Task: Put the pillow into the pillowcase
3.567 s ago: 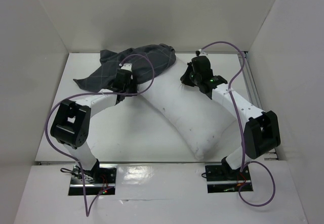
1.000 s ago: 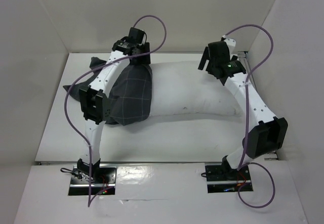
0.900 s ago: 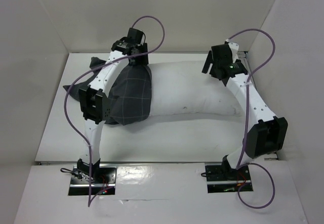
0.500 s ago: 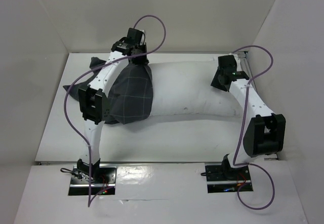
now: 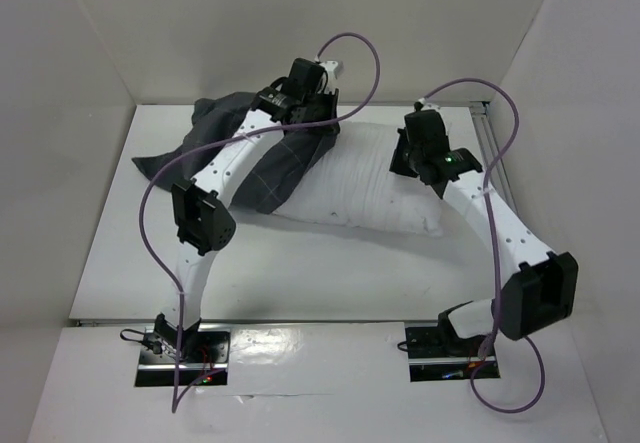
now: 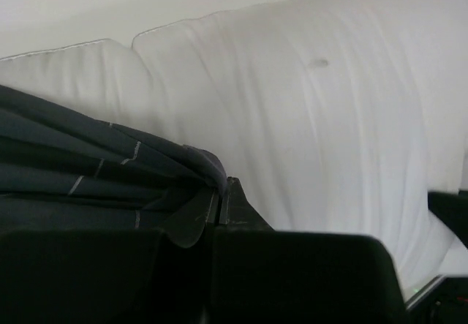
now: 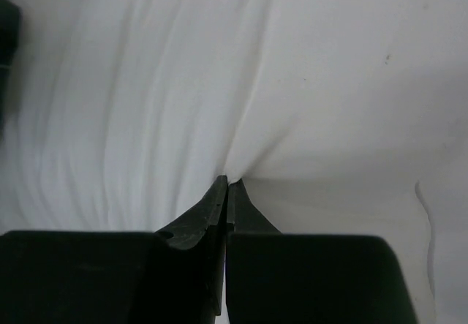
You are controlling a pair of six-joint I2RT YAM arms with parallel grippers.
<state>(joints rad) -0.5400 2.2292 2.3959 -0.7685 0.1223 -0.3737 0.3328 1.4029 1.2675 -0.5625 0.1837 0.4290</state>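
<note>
**Pillow** (image 5: 375, 191): lies across the middle of the table (image 5: 300, 263), long axis running left to right. The overhead view does not show how far it has entered the sack.

**Pillowcase** (image 5: 288, 168): dark checked cloth, bunched over the pillow's left end and trailing toward the far left corner.

**Left gripper** (image 6: 221, 192): jaws pressed together on a fold of the pillowcase's edge, just where grey cloth meets white pillow.

**Right gripper** (image 7: 227, 185): jaws pressed together on a pinch of the pillow's cover, with creases radiating from the pinch. It sits on the far side of the pillow's right half.

Both arms reach in from the near edge. White walls (image 5: 90, 43) enclose the table on three sides.
</note>
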